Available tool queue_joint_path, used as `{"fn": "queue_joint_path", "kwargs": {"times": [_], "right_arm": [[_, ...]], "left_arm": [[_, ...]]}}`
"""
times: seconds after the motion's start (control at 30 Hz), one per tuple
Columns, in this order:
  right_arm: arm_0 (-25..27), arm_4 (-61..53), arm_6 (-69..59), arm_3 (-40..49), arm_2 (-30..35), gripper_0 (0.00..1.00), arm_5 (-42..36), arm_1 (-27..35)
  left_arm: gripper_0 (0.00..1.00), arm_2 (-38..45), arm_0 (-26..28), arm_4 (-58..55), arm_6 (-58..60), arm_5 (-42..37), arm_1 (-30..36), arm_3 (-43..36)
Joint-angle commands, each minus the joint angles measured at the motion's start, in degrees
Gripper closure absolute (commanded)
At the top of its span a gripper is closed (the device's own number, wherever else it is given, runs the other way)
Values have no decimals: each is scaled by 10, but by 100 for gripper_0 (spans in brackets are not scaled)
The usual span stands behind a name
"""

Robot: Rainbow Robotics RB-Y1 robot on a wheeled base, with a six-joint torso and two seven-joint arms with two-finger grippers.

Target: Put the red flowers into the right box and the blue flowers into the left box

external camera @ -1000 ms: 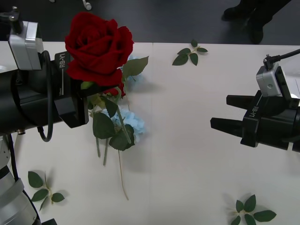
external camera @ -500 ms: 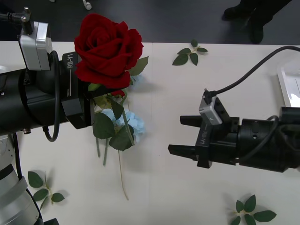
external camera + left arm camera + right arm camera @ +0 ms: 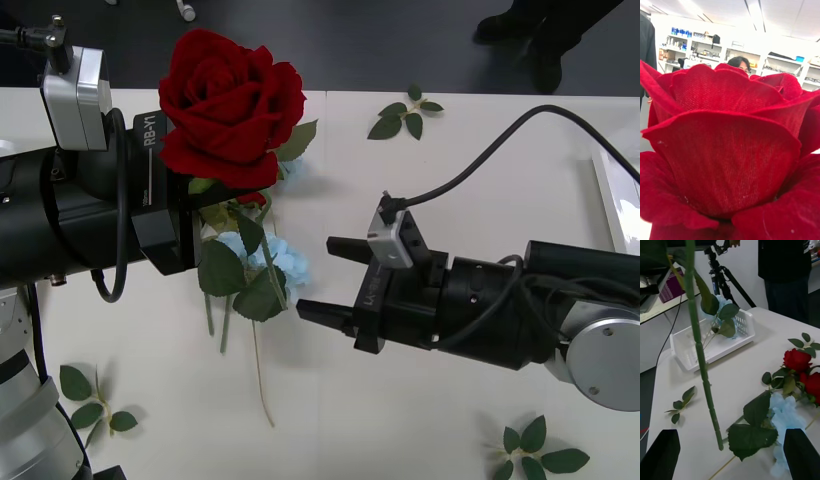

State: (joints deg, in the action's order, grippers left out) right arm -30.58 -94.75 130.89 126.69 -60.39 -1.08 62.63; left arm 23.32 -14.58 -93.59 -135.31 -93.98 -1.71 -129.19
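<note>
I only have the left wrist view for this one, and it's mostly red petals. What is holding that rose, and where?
Observer: The left gripper grips the red rose just under its bloom, lifted above the table.
Operator: Where is the other arm?
Observer: The right gripper is over the table to the rose's right, fingers open, pointing at its hanging stem.
Operator: Anything sorted already?
Observer: One blue flower lies in the right box; a second blue cluster and two more red roses lie on the table.
</note>
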Motion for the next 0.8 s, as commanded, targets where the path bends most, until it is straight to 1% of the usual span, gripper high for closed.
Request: {"fn": "queue_joint_path", "kwargs": {"times": [0.03,0.23,0.47,0.57,0.7,0.8], "right_arm": [[-11,0,19,2,2,19,2,-16],[-17,1,22,0,2,19,2,-37],[-29,0,22,-35,1,19,3,-89],[-42,0,22,-54,-12,19,5,-106],[-75,-1,22,-76,-56,19,45,-120],[-83,1,22,-86,-71,19,63,-127]], "left_arm": [[100,2,-12,-1,-10,0,7,-6],[100,2,-12,-1,-10,0,7,-6],[100,2,-12,-1,-10,0,7,-6],[100,2,-12,-1,-10,0,7,-6],[100,2,-12,-1,-10,0,7,-6],[100,2,-12,-1,-10,0,7,-6]]}}
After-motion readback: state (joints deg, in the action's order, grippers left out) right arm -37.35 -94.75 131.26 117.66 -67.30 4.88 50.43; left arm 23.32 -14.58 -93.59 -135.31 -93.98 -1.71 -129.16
